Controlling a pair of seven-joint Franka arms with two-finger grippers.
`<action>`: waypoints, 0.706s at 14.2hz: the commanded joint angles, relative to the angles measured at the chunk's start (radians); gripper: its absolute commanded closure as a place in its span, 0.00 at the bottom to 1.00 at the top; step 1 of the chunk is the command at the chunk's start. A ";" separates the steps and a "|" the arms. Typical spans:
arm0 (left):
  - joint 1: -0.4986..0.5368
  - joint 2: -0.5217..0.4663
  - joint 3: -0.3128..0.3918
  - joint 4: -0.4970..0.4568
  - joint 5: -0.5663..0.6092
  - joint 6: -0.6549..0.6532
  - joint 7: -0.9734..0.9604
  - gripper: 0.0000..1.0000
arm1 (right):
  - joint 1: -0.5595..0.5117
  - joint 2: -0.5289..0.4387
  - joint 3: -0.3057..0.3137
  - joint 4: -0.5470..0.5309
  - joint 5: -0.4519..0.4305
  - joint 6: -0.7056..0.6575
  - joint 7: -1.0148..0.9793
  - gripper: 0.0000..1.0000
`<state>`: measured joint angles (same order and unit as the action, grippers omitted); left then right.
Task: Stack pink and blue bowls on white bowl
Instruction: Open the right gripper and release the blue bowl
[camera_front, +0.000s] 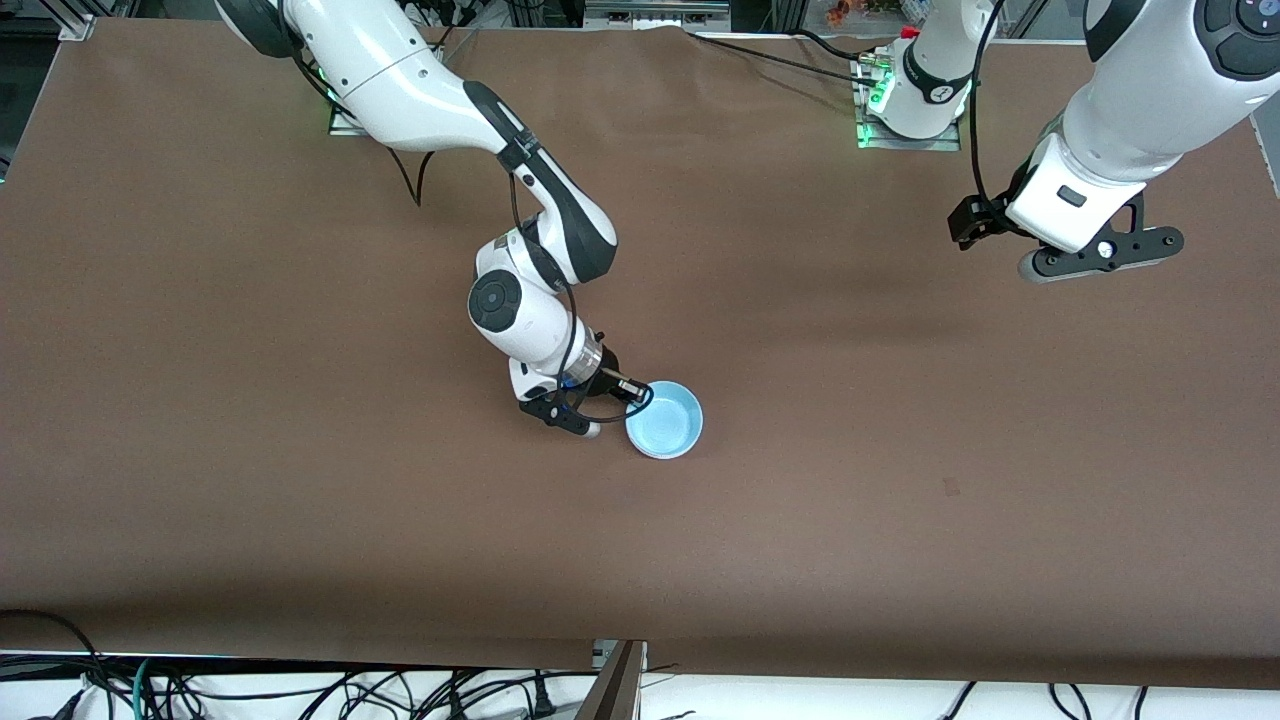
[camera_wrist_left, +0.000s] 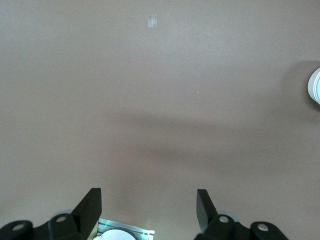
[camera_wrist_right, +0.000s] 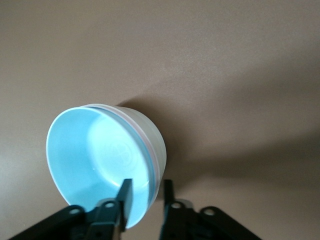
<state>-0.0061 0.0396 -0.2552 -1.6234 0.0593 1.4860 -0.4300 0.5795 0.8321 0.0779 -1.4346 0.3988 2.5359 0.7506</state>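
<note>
The light blue bowl (camera_front: 665, 418) sits nested on top of a stack near the table's middle. In the right wrist view the blue bowl (camera_wrist_right: 95, 155) fills the stack, the pink bowl shows only as a thin rim line (camera_wrist_right: 145, 144), and the white bowl (camera_wrist_right: 156, 145) is the outer wall. My right gripper (camera_front: 630, 392) (camera_wrist_right: 146, 195) straddles the stack's rim with one finger inside the blue bowl and one outside the white wall, partly open and opening to let go of it. My left gripper (camera_front: 1100, 255) (camera_wrist_left: 148, 210) is open and empty, waiting above bare table at the left arm's end.
The brown table (camera_front: 300, 450) holds nothing else. The left arm's base plate (camera_wrist_left: 125, 232) shows between the left fingers, and the stack's edge (camera_wrist_left: 315, 86) shows at the border of the left wrist view. Cables lie below the table's front edge.
</note>
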 joint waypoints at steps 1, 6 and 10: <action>0.009 -0.018 -0.002 -0.016 -0.033 0.011 0.023 0.04 | -0.003 -0.024 -0.024 0.037 -0.020 -0.109 0.021 0.00; 0.018 -0.017 0.002 -0.010 -0.092 0.020 0.115 0.04 | -0.009 -0.166 -0.163 0.062 -0.179 -0.492 -0.143 0.00; 0.057 -0.015 0.007 -0.007 -0.116 0.039 0.195 0.05 | -0.010 -0.244 -0.363 0.063 -0.182 -0.796 -0.546 0.00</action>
<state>0.0254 0.0396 -0.2489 -1.6233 -0.0287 1.5135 -0.2951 0.5677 0.6309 -0.2178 -1.3502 0.2278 1.8480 0.3746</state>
